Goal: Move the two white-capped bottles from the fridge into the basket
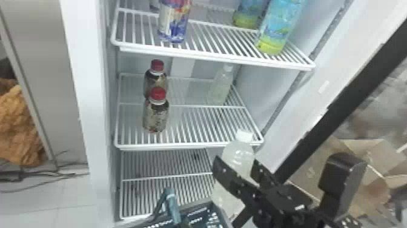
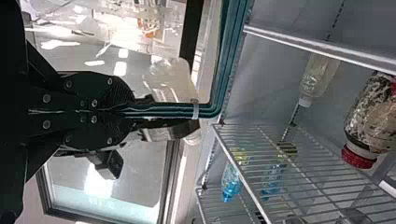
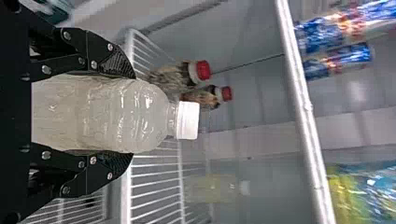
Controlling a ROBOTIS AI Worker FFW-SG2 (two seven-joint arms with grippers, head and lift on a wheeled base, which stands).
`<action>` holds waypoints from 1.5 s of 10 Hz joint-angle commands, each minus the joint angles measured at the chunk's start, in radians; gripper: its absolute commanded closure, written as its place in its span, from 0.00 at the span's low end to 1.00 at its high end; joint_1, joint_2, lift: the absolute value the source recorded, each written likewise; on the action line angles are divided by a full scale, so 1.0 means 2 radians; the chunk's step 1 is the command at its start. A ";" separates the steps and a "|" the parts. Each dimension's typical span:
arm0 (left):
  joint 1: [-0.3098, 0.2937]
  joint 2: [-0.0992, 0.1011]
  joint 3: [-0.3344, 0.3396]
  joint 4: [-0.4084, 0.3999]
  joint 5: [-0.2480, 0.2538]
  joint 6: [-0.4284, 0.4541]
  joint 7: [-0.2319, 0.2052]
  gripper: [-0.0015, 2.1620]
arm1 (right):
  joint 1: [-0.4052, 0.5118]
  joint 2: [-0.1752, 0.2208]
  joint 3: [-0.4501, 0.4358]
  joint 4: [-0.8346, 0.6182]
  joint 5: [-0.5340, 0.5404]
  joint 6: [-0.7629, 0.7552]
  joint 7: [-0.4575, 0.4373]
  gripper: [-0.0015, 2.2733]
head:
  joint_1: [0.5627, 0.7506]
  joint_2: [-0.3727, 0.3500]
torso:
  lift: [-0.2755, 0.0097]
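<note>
My right gripper (image 1: pixel 237 165) is shut on a white-capped bottle (image 1: pixel 244 137), held upright in front of the fridge's middle shelf, above the basket's right side. In the right wrist view my right gripper (image 3: pixel 132 115) clasps the pale bottle (image 3: pixel 152 112) from both sides below its cap. The other white-capped bottle (image 1: pixel 221 86) stands at the middle shelf's right rear, also seen as a pale bottle (image 3: pixel 215 188) in the right wrist view. The basket (image 1: pixel 193 214) is at the bottom of the head view. My left gripper (image 2: pixel 126 111) is shut on its teal handle (image 2: pixel 212 108).
Two red-capped bottles (image 1: pixel 156 116) stand on the middle shelf's left side. A blue-labelled bottle (image 1: pixel 174 21) and two blue-green bottles (image 1: pixel 278 27) are on the upper shelf, whose front edge (image 1: pixel 212 57) overhangs the middle one. The open door's dark edge (image 1: pixel 342 100) slants along the right.
</note>
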 commanded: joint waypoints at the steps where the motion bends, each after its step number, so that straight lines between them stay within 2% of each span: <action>1: 0.000 0.000 0.000 0.000 0.000 0.000 0.000 0.52 | 0.011 0.002 -0.009 -0.024 -0.003 0.056 0.000 0.30 | 0.70 0.03 | 0.05; 4: -0.002 0.001 -0.002 0.000 0.000 0.000 0.000 0.52 | 0.005 0.006 -0.022 -0.038 -0.010 0.183 -0.002 0.30 | 0.70 0.03 | 0.05; 8: -0.005 0.002 -0.004 0.000 0.000 0.000 0.000 0.52 | -0.013 0.006 -0.020 -0.005 -0.036 0.202 -0.002 0.30 | 0.70 0.03 | 0.05; 10: -0.005 0.002 -0.004 0.000 -0.001 0.001 0.001 0.52 | -0.028 0.006 -0.020 0.007 -0.046 0.251 -0.002 0.30 | 0.70 0.03 | 0.05; 13: -0.005 0.002 -0.004 0.000 -0.001 0.001 0.001 0.52 | -0.034 0.004 -0.023 0.002 -0.036 0.283 -0.002 0.28 | 0.70 0.03 | 0.05; 15: -0.005 0.002 -0.004 0.000 -0.001 0.001 0.001 0.52 | -0.038 0.004 -0.024 0.006 -0.033 0.285 -0.002 0.20 | 0.70 0.03 | 0.05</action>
